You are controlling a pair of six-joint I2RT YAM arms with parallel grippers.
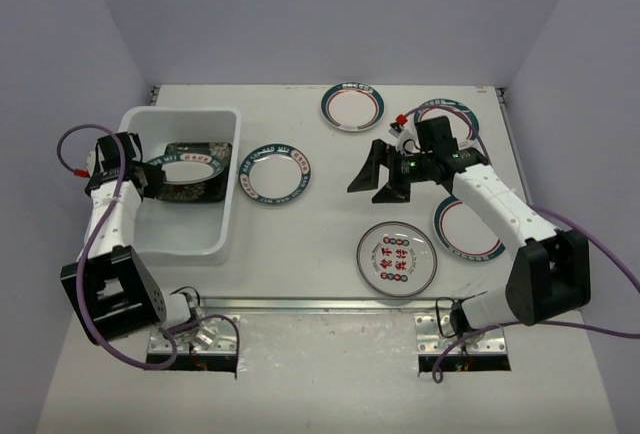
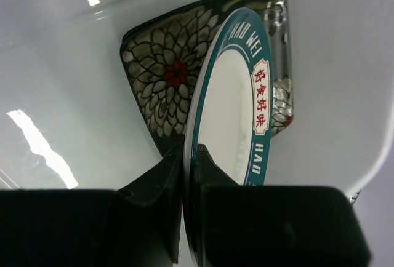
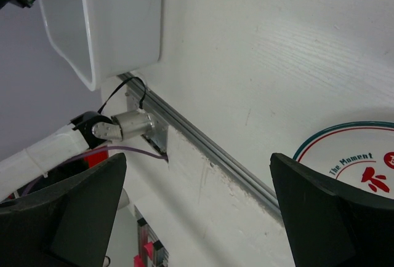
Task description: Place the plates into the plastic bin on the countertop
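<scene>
Plates job looks under a third done to me: 1 in, 1 going in, 5 to go. Big flat matte white countertop (image 1: 300, 274) has 5 round white ones lying out: a teal-rimmed plate (image 1: 277, 174) just beside the tub, a red-ringed plate (image 1: 352, 106) at the back, 2 partly under the right arm, and a red-character plate (image 1: 396, 255) up front. White translucent plastic bin (image 1: 190, 234) on the left holds a square black flowered plate (image 2: 166, 76). Left gripper (image 2: 189, 162) is inside it, clamped tight on the rim of a held teal plate (image 2: 228, 113) tipped on edge over the black one. Right gripper (image 1: 378, 176) hangs mid-counter, jaws spread wide, holding nothing.
</scene>
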